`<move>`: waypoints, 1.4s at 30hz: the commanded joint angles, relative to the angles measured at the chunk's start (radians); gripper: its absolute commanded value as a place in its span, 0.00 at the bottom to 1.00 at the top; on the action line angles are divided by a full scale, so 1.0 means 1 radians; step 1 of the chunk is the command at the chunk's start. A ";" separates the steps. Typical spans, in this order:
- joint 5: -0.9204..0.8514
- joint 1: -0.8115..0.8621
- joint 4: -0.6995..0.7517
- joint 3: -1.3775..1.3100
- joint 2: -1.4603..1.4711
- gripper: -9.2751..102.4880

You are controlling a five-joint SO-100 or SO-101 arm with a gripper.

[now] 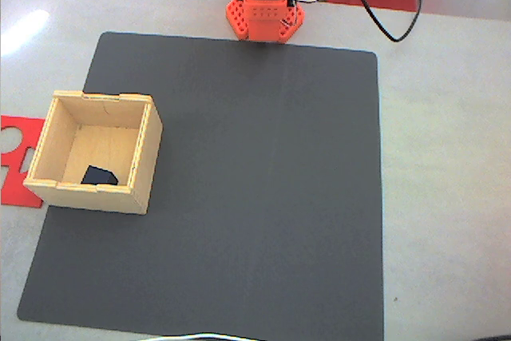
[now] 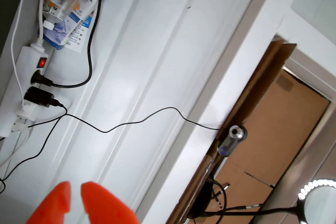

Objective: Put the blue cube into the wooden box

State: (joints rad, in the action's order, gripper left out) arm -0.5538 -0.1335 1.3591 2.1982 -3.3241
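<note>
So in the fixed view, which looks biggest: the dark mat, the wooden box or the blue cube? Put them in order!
Largest to smallest, as they look in the fixed view:
1. The dark mat, covering most of the table.
2. The wooden box, sitting on the mat's left edge.
3. The blue cube, tiny, lying inside the box.

Bright, washed-out pics; glare on table (image 1: 32,25) top-left (soft focus), ring light (image 2: 317,190) lit.

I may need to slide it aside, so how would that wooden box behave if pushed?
The wooden box probably slides rather than tips: it sits low and wide on the dark mat. Its thin walls suggest it is light. The blue cube inside would likely shift.
</note>
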 commanded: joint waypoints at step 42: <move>0.164 0.118 -0.268 0.853 -0.015 0.08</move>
State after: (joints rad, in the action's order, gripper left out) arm -0.3896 -0.0199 1.1014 3.0542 -3.3241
